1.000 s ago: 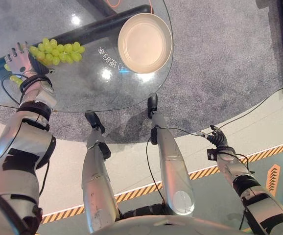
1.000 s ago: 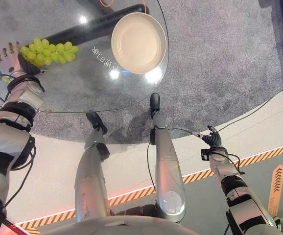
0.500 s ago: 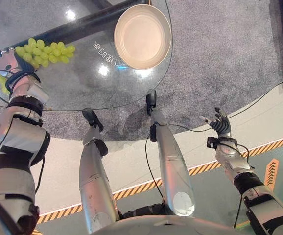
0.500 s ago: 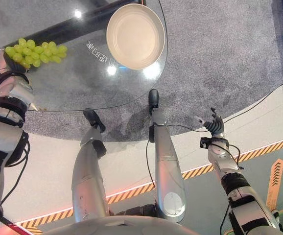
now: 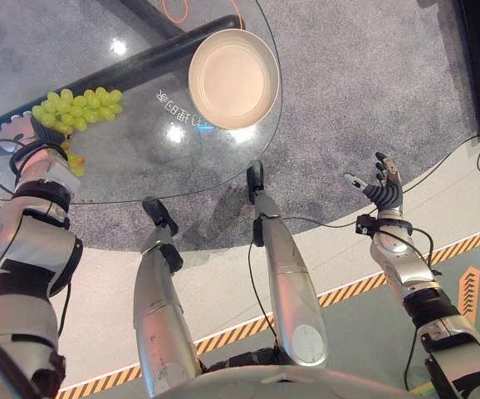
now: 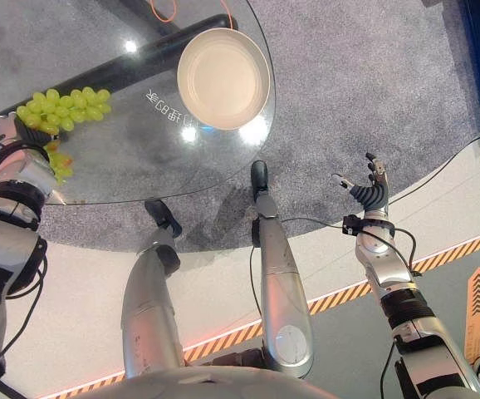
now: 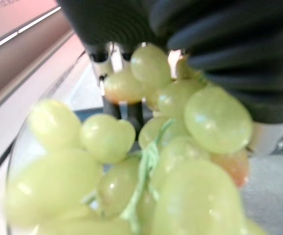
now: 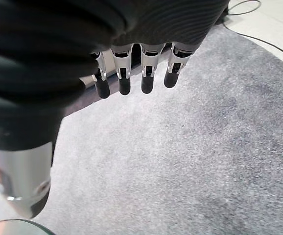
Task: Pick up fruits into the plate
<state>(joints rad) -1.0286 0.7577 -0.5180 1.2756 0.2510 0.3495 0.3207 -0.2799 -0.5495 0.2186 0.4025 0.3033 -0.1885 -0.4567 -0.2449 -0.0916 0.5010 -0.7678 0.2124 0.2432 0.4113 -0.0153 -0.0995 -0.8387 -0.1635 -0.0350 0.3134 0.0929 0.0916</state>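
**Grasping the grapes with the left hand at the bunch's near end**

Looking at the upper left of the head views: bunch of pale green grapes (image 5: 75, 103) lying on the round clear glass table (image 5: 140, 158). Stretched roughly left to right across the frame, rising a little toward the right. Left end in the left hand (image 5: 22, 133), which comes in at the table's left edge. Right end pointing toward the round cream plate (image 5: 195, 79) at top centre, apart from it with bare glass between.

Seen from the left wrist, with the grapes (image 7: 131, 171) crowding right up against the hand, stem running away from the camera. The grasp has closed round the bunch. A few yellowish grapes (image 5: 74, 162) of the same bunch just beside the wrist, lower in the frame than the rest.

Judging the left hand far nearer: right hand (image 5: 383, 188) well apart at mid right, off the table above the grey carpet (image 8: 205, 147), fingers (image 8: 147, 83) straight, spread and holding nothing.

Probably calls for keeping hold of the bunch at its left end and carrying it rightward and slightly up the frame, along its own long axis, to the plate. Worth watching for a trailing right end dragging on the glass or catching the rim.
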